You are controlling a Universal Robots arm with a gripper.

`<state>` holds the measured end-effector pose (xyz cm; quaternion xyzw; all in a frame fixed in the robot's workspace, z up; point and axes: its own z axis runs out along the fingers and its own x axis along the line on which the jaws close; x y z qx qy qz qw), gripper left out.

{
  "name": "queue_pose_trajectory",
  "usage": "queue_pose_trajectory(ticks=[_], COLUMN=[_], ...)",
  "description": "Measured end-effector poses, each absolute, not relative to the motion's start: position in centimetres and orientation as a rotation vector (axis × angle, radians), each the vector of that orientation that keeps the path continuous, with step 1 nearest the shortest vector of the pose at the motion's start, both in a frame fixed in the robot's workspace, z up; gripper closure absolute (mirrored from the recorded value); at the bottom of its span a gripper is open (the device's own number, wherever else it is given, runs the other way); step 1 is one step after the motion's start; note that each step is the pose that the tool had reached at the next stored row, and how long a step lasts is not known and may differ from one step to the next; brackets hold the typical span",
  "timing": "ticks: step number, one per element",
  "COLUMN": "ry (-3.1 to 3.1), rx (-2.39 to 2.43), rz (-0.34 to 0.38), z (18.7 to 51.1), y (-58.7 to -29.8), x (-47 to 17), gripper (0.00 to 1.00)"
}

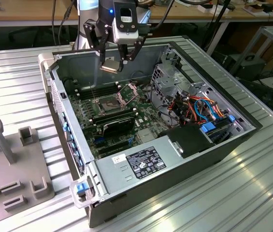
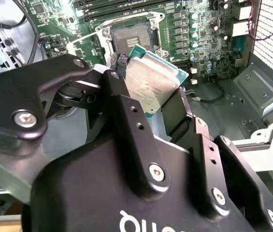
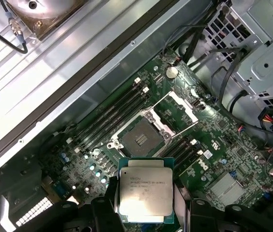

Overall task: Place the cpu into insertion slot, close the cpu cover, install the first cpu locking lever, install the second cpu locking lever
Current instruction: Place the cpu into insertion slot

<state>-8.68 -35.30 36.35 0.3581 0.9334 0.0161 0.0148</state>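
Note:
My gripper [image 1: 113,62] hangs over the open computer case, shut on the cpu [image 1: 109,66], a flat silver-grey chip with a green rim. In both wrist views the cpu [image 3: 144,193] [image 2: 153,82] sits clamped by its edges between black fingers [image 2: 126,113]. The insertion slot [image 1: 108,102] [image 3: 139,138] [image 2: 132,41] lies bare on the green motherboard, well below the chip, with its dark pin field showing. The cpu cover [image 1: 127,94] [image 3: 176,108] stands swung open beside the slot.
A grey power supply [image 1: 141,162] fills the case's near end. A metal drive cage [image 1: 167,77] and coloured cables [image 1: 201,106] sit on the exterior view's right. Long black memory slots [image 3: 112,113] flank the socket. A grey fixture [image 1: 10,159] stands outside the case.

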Motion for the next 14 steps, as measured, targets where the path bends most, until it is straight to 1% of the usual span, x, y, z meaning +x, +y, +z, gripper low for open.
queue_pose_trajectory(ticks=[8,14], ry=[2.889,2.838], rx=[1.154,1.271], rz=[0.05,0.048], z=[36.08,35.72], y=[-35.28,-35.26], x=[-8.66,-8.61], gripper=[0.46,0.46])
